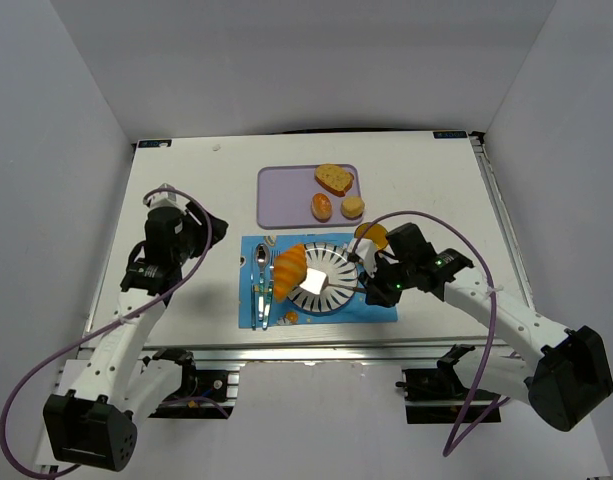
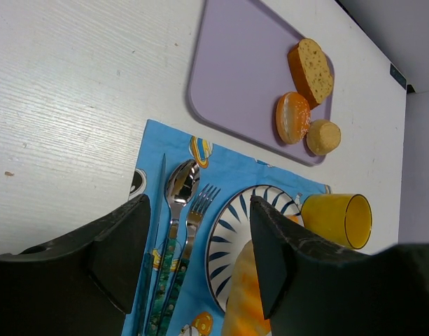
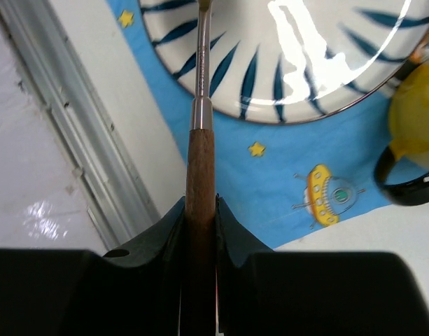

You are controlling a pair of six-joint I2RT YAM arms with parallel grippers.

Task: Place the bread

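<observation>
The golden-orange ridged croissant (image 1: pixel 290 268) lies ahead of the right hand (image 3: pixel 199 210), on the left rim of the round white plate with blue rays (image 1: pixel 338 300). Part of it hangs over the blue patterned placemat (image 3: pixel 270 175). That hand pinches a wooden-handled tool with a metal shaft (image 3: pixel 199 161) aimed across the plate; its flat, pale blade is beside the croissant. The left hand (image 2: pixel 200 238) hangs spread and empty over the bare table left of the placemat. I'd judge the placing mostly done, with only a nudge toward the plate's centre left.
</observation>
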